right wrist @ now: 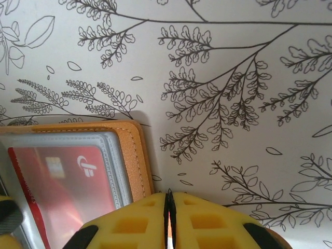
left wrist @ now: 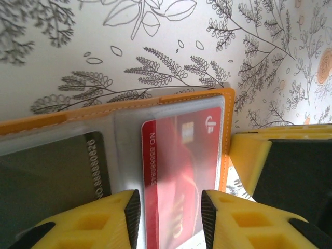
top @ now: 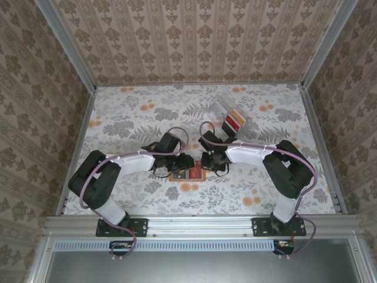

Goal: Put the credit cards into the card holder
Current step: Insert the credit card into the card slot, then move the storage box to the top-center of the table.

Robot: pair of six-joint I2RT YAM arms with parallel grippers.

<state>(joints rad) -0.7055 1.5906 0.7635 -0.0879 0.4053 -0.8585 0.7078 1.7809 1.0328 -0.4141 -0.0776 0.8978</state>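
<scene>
In the front middle, the card holder lay open on the floral table, with a dark grey card in its left pocket. The left gripper stood low over it, fingers apart, straddling the red card, which sat under the right window pocket. Just beside the holder's right edge, the right gripper hung low with its fingers together, holding nothing we could see. Farther right, the clear box held more cards. We judged the red card's insertion nearly done. Next, the left arm should lift clear while a gripper fetches another card.
</scene>
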